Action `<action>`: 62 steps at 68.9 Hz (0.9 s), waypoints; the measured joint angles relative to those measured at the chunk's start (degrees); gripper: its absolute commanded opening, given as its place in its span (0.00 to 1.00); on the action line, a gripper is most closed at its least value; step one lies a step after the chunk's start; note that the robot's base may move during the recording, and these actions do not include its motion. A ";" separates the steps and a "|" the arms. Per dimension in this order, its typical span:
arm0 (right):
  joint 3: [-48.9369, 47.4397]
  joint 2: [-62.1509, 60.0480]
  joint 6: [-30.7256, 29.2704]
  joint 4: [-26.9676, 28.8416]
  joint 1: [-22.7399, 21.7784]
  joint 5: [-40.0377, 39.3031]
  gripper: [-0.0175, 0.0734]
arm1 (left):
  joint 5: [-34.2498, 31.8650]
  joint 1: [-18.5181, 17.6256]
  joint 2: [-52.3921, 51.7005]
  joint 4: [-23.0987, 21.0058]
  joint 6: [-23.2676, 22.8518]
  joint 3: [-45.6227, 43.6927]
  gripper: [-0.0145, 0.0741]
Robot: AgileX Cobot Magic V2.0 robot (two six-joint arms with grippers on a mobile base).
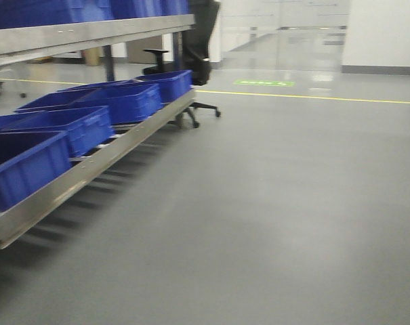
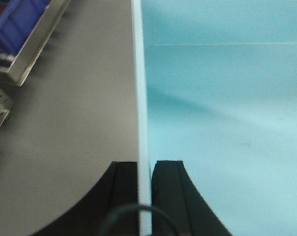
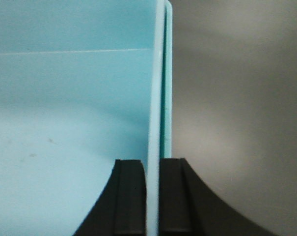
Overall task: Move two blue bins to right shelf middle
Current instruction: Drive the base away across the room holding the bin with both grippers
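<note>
A pale sky-blue bin fills both wrist views, its smooth inside (image 2: 222, 108) to the right of my left gripper and its inside (image 3: 65, 108) to the left of my right gripper. My left gripper (image 2: 145, 164) is shut on the bin's thin left wall, one black finger (image 2: 126, 196) outside and one inside. My right gripper (image 3: 153, 162) is shut on the right wall in the same way. A darker teal strip (image 3: 168, 98) runs beside that wall; I cannot tell whether it belongs to a second bin. The right shelf middle is out of view. Neither gripper shows in the front view.
A steel rack (image 1: 89, 169) runs along the left, carrying several dark royal-blue bins (image 1: 123, 101); its corner (image 2: 35, 54) shows near my left gripper. A black office chair (image 1: 191, 61) stands behind the rack's far end. Grey floor with a yellow line (image 1: 313, 97) lies ahead.
</note>
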 measured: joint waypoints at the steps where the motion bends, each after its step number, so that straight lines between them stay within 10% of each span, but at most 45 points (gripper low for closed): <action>1: 0.00 0.00 0.00 0.00 0.00 0.00 0.01 | 0.00 0.00 0.00 0.00 0.00 0.00 0.04; 62: 0.00 0.00 0.00 0.00 0.00 0.04 0.01 | 0.00 0.00 0.00 0.10 0.00 0.00 0.04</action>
